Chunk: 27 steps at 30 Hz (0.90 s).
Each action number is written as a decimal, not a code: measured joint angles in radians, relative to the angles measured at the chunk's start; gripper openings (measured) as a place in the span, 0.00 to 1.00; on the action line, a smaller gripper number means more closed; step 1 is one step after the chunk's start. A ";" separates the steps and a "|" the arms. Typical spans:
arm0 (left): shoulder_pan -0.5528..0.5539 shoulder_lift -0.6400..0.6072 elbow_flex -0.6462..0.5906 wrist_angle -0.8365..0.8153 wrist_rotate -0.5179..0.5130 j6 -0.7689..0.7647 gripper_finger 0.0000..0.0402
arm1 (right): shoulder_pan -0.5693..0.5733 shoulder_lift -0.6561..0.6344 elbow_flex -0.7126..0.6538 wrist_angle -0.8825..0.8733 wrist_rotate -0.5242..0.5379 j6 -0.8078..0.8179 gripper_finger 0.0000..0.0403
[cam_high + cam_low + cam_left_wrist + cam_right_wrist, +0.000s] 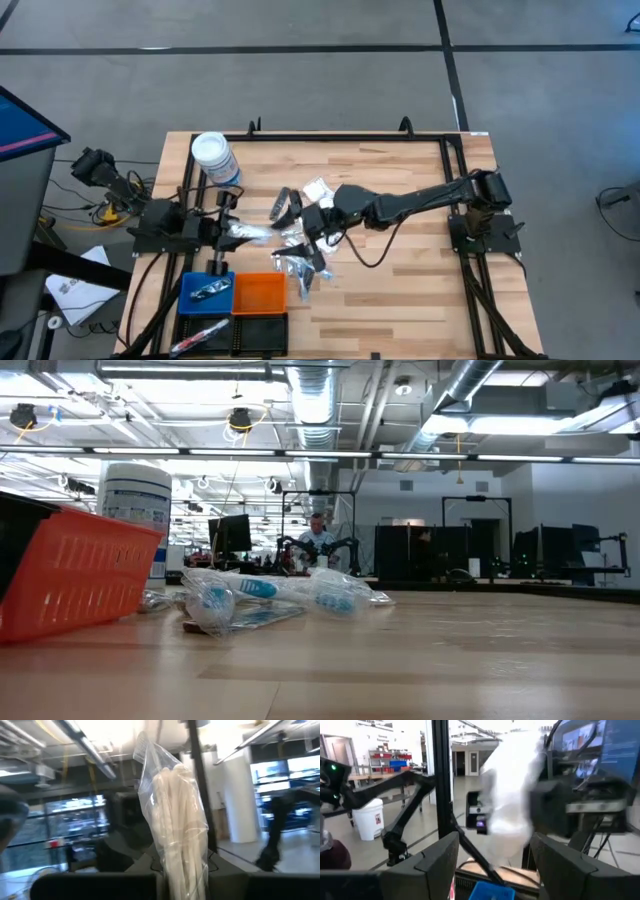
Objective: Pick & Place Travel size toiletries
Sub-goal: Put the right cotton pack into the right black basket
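The travel size toiletries (300, 258) lie in a loose pile at mid-table: clear-wrapped blue-and-white tubes and packets, also low on the table in the low view (270, 595). One white packet (318, 188) lies apart, toward the far edge. My left gripper (228, 232) is at the table's left, shut on a clear-wrapped white packet (175, 830). My right gripper (305, 228) reaches from the right over the pile and is part open near that same packet (507, 805). Neither gripper shows in the low view. My left gripper pinches the clear-wrapped white packet at its lower end (182, 870) between the two fingers. The packet sticks out past the fingertips, lifted clear of the table. My right gripper holds nothing.
A white-lidded white tub (215, 160) stands at the far left. Blue (207, 290), orange (260, 293) and black (215, 333) trays sit at the near left edge. A black curved item (285, 205) lies by the pile. The table's right half is bare wood. A person (318, 535) is far behind.
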 joint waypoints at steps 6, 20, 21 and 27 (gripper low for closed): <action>0.051 0.093 0.000 0.095 0.012 0.005 0.04 | -0.023 0.070 0.003 0.112 -0.010 0.074 0.60; -0.012 0.104 0.000 0.078 -0.117 0.040 0.04 | -0.038 0.084 0.003 0.102 -0.009 0.107 0.60; -0.023 0.104 0.000 0.079 -0.122 0.039 0.04 | -0.038 0.084 0.003 0.099 -0.009 0.107 0.60; -0.054 0.104 0.000 0.065 -0.177 0.020 0.05 | -0.039 0.084 0.003 0.098 -0.006 0.107 0.54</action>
